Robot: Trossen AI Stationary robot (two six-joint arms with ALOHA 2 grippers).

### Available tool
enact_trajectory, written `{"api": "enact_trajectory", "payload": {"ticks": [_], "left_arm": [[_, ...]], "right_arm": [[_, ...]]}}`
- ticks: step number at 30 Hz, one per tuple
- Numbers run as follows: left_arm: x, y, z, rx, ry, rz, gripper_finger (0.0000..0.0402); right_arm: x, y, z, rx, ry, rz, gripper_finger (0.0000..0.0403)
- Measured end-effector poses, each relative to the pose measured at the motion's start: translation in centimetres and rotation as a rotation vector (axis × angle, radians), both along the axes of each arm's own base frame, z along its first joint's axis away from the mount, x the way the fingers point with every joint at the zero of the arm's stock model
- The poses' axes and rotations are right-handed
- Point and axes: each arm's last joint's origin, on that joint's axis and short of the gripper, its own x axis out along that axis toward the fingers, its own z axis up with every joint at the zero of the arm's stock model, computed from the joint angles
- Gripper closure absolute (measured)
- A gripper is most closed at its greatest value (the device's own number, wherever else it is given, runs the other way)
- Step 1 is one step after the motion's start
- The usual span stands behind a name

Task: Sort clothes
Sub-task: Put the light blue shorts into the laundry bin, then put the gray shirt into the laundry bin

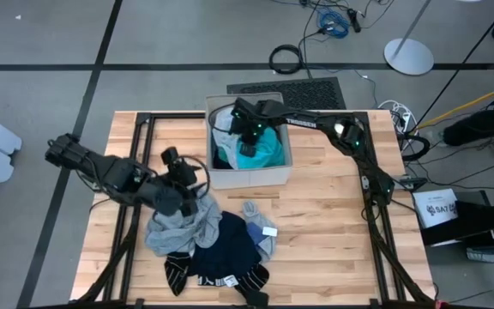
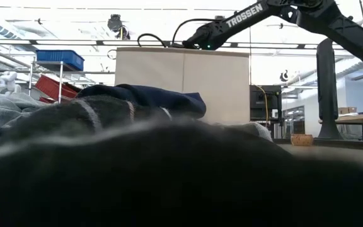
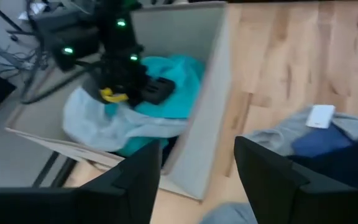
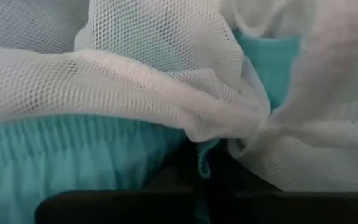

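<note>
right hand (image 1: 249,136): reaches down into the beige fabric box (image 1: 249,177) from its 2 o'clock side. fingers fully closed, pressed into the clothing; the right wrist view shows white sheer piece (image 4: 166,81) bunched at the fingertips over the turquoise shirt (image 4: 73,162). whether fabric is actually pinched between the fingers cannot be told.

box contents: in the left wrist view the white sheer piece (image 3: 104,121) lies on the turquoise shirt (image 3: 173,81), with the right hand (image 3: 120,81) on top of both. in the high view the turquoise shirt (image 1: 260,153) fills the box's 3 o'clock half.

left hand (image 1: 181,196): hovers at 8 o'clock from the box, just above the clothes pile on the desk (image 1: 333,223). fingers about half open, nothing between them; the left wrist view shows both fingers (image 3: 135,180) apart with bare desk and the box wall in the gap.

clothes pile, at 6 o'clock from the box:
- grey top (image 1: 174,232): directly under the left hand, at the pile's 10 o'clock part.
- navy dotted piece (image 1: 230,249): centre of the pile, touching the grey top.
- striped socks (image 1: 178,273): at the pile's 7 o'clock edge.
- a second grey garment with a white label (image 1: 269,231): at the pile's 3 o'clock edge.

low view: dark fabric fills the foreground; the box (image 2: 188,85) stands behind it.
</note>
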Motion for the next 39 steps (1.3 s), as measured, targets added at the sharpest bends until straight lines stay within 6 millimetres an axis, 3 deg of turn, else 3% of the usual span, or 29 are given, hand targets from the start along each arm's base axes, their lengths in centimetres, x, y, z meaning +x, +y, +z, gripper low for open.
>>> {"api": "enact_trajectory", "payload": {"ticks": [6, 13, 20, 28, 31, 39], "left_arm": [[-0.1, 1.7, 0.7, 0.029, 0.025, -0.058, 0.0189], [0.6, 3.6, 2.0, 0.100, -0.016, -0.158, 0.0189], [1.4, 4.9, 2.6, 0.051, -0.078, -0.217, 0.0189], [1.7, 4.8, 2.4, 0.010, -0.090, -0.211, 0.0189], [2.4, 4.7, 0.7, -0.014, -0.103, -0.206, 0.0189], [4.1, 3.7, -7.8, -0.163, -0.051, -0.370, 0.0189]], "right_arm": [[-0.6, 0.6, -0.2, 0.099, 0.046, 0.029, 0.0368], [-1.0, 1.2, 1.0, 0.073, 0.051, 0.109, 0.0276], [-2.2, 2.8, 6.4, 0.010, -0.047, 0.137, 0.0210], [-5.7, 6.1, 14.1, -0.029, -0.170, 0.144, 0.0193], [-7.6, 7.5, 16.6, -0.034, -0.192, 0.162, 0.0193], [-12.2, 11.8, 21.3, 0.007, -0.223, 0.171, 0.0193]]}}
